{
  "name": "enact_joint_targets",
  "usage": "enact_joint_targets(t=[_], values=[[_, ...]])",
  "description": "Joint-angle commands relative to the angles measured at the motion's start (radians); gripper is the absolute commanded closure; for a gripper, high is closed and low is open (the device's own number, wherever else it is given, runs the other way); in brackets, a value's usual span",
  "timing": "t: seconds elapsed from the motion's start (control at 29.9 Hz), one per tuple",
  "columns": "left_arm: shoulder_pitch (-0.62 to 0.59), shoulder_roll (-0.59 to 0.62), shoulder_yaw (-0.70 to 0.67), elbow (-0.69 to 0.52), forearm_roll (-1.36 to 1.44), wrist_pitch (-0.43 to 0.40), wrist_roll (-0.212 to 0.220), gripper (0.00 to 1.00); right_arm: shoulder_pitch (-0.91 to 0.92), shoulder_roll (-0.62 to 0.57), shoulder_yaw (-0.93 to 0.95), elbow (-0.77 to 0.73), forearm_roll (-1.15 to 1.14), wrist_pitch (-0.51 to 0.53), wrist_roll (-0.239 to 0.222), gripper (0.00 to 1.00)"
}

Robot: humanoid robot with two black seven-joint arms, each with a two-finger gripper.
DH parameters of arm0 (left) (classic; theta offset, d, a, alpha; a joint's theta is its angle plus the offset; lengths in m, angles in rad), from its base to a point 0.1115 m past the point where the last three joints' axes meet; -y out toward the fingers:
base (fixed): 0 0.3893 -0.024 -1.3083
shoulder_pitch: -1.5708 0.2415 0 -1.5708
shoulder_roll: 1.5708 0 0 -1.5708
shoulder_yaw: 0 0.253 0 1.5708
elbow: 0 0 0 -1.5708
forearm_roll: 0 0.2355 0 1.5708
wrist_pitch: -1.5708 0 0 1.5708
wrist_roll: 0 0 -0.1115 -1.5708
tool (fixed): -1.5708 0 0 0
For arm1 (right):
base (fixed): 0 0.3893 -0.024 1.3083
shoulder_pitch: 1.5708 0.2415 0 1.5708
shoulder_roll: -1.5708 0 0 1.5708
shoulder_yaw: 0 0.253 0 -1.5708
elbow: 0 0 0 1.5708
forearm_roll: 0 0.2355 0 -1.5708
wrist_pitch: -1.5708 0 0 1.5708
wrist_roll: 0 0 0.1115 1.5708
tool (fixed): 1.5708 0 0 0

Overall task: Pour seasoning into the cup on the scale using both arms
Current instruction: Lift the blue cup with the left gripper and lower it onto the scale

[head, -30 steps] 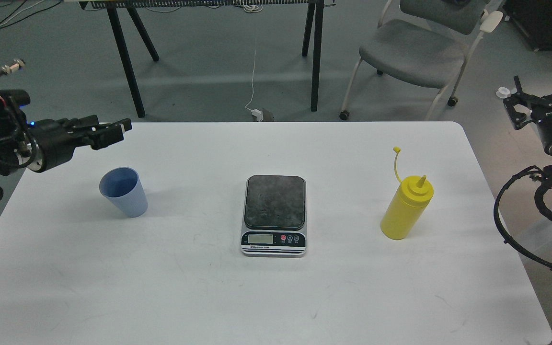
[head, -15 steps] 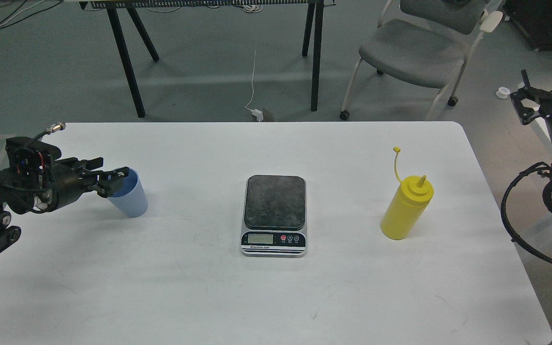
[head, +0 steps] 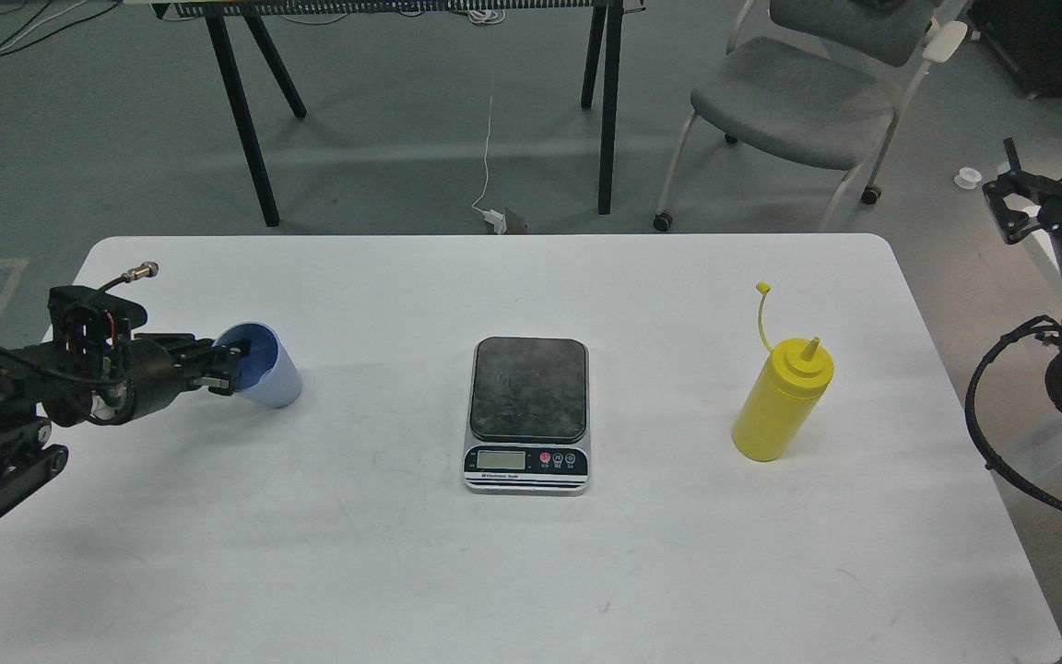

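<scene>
The light blue ribbed cup point(head: 271, 373) stands on the left of the white table point(head: 531, 572), tipped with its mouth toward my left arm. My left gripper point(head: 225, 367) is at the cup's rim, its dark fingers against the left side and mouth. I cannot tell whether they are closed on it. The scale point(head: 528, 413) sits at the table's middle with its dark platform bare. The yellow seasoning bottle point(head: 780, 401) stands upright on the right, its tethered cap off the nozzle. My right gripper point(head: 1010, 195) hangs off the table's right edge, open and empty, far from the bottle.
A grey chair point(head: 798, 92) and black table legs point(head: 245, 120) stand on the floor behind the table. The right arm's black cables point(head: 983, 433) loop beside the table's right edge.
My left arm has dropped from above the table's back left corner to the cup. The cup has shifted right and tipped. My right gripper has moved slightly right.
</scene>
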State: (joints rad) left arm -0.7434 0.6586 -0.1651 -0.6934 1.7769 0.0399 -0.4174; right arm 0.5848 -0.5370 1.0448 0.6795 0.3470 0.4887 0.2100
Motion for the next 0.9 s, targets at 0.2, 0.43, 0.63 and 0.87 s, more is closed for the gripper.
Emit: enact_joint_targets(t=[0.2, 0.43, 0.63, 0.87], values=[[-0.230, 0.015, 0.006, -0.211, 0.001, -0.177, -0.038, 0.97, -0.026, -0.040, 0.014, 0.023, 0.001, 0.000, 0.009, 0.00], [-0.430, -0.071, 0.006, -0.455, 0.016, -0.448, 0.025, 0.97, -0.066, -0.075, 0.032, 0.043, 0.001, 0.000, 0.011, 0.00], [-0.439, -0.260, 0.053, -0.390, 0.064, -0.497, 0.052, 0.96, -0.089, -0.089, 0.052, 0.043, 0.003, 0.000, 0.014, 0.00], [-0.422, -0.395, 0.133, -0.242, 0.119, -0.486, 0.129, 0.92, -0.099, -0.093, 0.060, 0.043, 0.003, 0.000, 0.015, 0.00]])
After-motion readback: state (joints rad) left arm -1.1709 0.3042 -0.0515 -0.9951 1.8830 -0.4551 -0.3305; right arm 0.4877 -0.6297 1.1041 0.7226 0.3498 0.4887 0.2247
